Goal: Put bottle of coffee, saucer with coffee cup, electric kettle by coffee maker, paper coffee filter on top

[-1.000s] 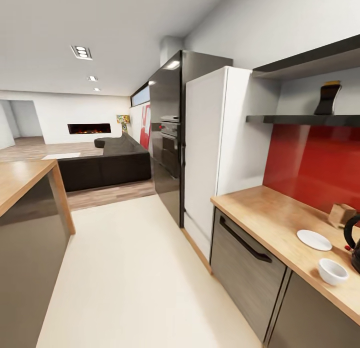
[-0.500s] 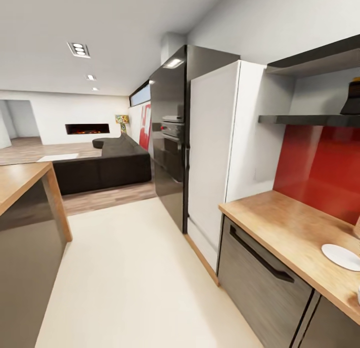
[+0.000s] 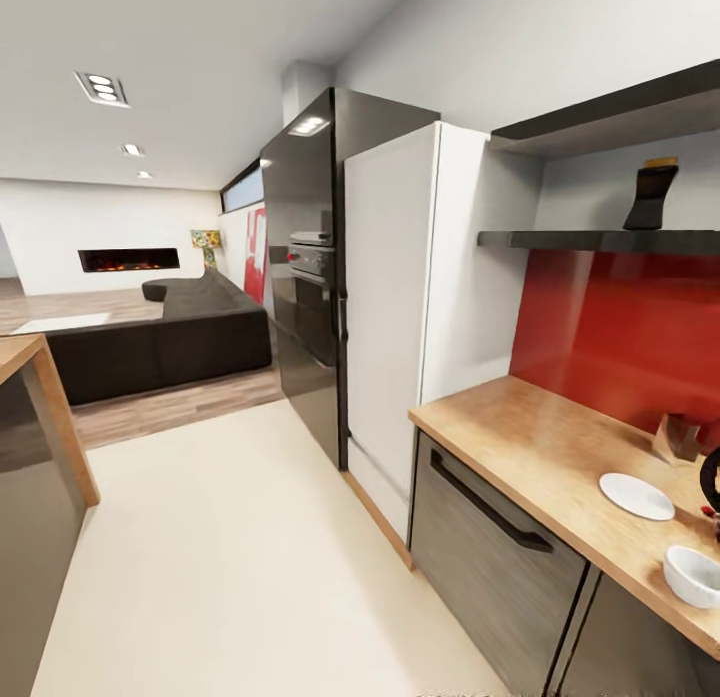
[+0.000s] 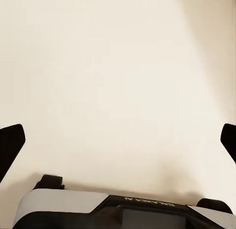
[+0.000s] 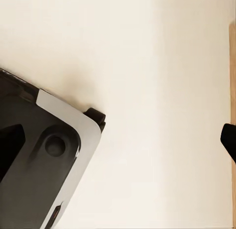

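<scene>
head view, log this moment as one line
phase: in transit | bottle of coffee: on shelf | saucer: on countertop, bare | coffee cup: beside saucer | grippers: open, empty

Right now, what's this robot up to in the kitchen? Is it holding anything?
Nothing is being handled at this moment. Both wrist cameras look down at bare cream floor, with the left gripper open and empty. On the kitchen countertop the saucer lies bare, with the coffee cup standing apart from it. The bottle of coffee sits up on the dark shelf.
</scene>
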Motion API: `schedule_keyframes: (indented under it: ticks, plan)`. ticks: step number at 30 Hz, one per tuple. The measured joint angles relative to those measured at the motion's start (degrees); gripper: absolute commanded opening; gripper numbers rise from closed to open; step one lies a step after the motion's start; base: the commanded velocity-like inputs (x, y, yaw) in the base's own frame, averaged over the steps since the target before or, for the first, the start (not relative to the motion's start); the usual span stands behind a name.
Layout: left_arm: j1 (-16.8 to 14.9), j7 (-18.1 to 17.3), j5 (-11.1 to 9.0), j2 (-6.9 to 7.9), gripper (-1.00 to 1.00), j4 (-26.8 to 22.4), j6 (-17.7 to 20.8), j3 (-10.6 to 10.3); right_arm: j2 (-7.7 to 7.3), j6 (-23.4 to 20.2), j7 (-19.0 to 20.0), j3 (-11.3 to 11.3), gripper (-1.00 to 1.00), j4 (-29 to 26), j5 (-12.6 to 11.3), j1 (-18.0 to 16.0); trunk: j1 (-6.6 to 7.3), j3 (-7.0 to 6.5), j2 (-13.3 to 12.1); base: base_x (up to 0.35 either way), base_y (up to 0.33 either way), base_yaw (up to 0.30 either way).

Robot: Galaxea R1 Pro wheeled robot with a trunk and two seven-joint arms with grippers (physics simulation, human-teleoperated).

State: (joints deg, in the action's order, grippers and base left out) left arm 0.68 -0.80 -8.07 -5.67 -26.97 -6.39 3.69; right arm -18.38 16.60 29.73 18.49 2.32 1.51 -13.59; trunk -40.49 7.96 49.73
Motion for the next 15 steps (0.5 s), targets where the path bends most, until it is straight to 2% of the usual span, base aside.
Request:
schedule_keyframes:
  ticks: [15]
  plan:
    - [-0.01,0.0,0.0,0.0,1.0,0.0,0.0,0.0,0.0,0.0,0.06,0.0,1.0,0.0,0.0,0.0,0.0,0.0,0.0,0.0,0.0,-0.25]
